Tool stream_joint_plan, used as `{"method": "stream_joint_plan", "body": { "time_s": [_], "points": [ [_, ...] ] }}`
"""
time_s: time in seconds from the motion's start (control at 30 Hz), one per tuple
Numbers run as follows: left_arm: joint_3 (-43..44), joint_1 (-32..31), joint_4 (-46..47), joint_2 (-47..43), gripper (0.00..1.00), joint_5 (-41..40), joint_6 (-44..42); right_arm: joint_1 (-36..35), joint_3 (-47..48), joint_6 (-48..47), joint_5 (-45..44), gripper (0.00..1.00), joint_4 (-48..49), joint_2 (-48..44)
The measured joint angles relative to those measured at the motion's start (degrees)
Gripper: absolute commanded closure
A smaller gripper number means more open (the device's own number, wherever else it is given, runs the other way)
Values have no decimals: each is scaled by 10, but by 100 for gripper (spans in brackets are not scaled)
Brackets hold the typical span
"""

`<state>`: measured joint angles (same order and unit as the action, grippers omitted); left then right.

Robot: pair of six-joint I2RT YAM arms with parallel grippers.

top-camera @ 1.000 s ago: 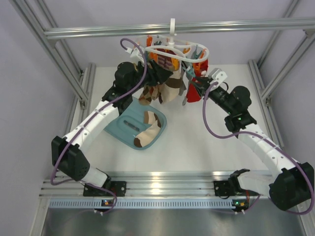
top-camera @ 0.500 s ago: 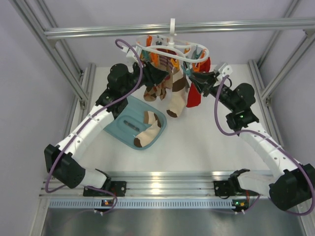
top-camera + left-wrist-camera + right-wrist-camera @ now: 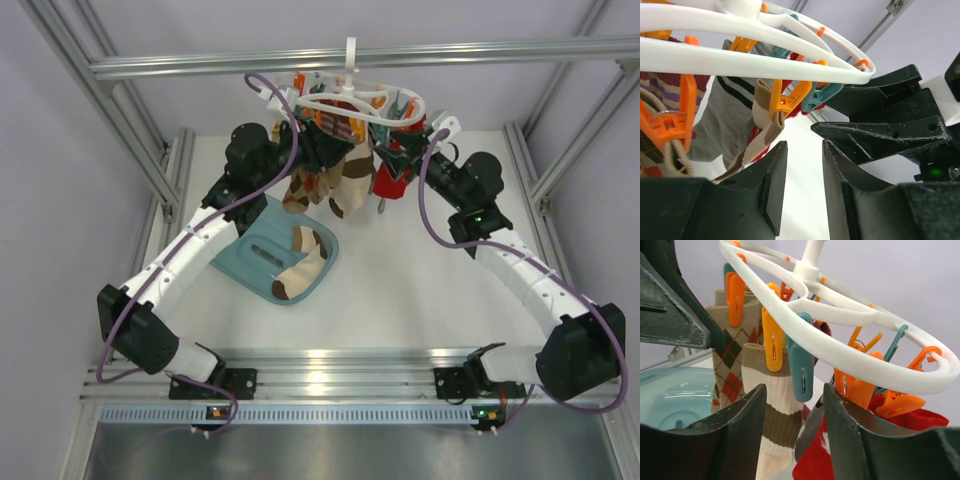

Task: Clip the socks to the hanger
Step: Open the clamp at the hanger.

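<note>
The white hanger (image 3: pixel 350 98) hangs from the top bar with orange and teal pegs. A cream-and-tan sock (image 3: pixel 345 185) hangs from it, held by an orange peg (image 3: pixel 771 340), shown as sock (image 3: pixel 776 407) and sock (image 3: pixel 765 127). Another such sock (image 3: pixel 300 262) lies in the teal tray (image 3: pixel 235 262). My left gripper (image 3: pixel 322 150) is under the hanger's left side, open (image 3: pixel 805 170) with nothing between its fingers. My right gripper (image 3: pixel 405 160) faces it from the right, open (image 3: pixel 795 410), with a free teal peg (image 3: pixel 801 360) dangling just above the gap.
A brown argyle sock (image 3: pixel 730 365), a grey striped sock (image 3: pixel 722 120) and a red sock (image 3: pixel 815 460) also hang from the hanger. The aluminium frame bar (image 3: pixel 200 65) crosses above. The two grippers' fingers stand close together under the ring (image 3: pixel 765 62).
My right gripper's jaws have widened and it has moved in under the hanger's right side. The left gripper's jaws narrowed a second ago. The hanger and hanging socks swung.
</note>
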<state>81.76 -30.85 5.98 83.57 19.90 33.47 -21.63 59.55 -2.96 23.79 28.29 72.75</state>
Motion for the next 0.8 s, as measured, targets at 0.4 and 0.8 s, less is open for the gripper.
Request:
{"method": "stream_joint_plan", "body": {
  "time_s": [0.4,0.8],
  "points": [
    [0,0,1,5,60,5,0,-1,25,0,-14,65,26,36],
    [5,0,11,5,59,23,23,-1,24,-11,1,86,30,34]
  ]
}}
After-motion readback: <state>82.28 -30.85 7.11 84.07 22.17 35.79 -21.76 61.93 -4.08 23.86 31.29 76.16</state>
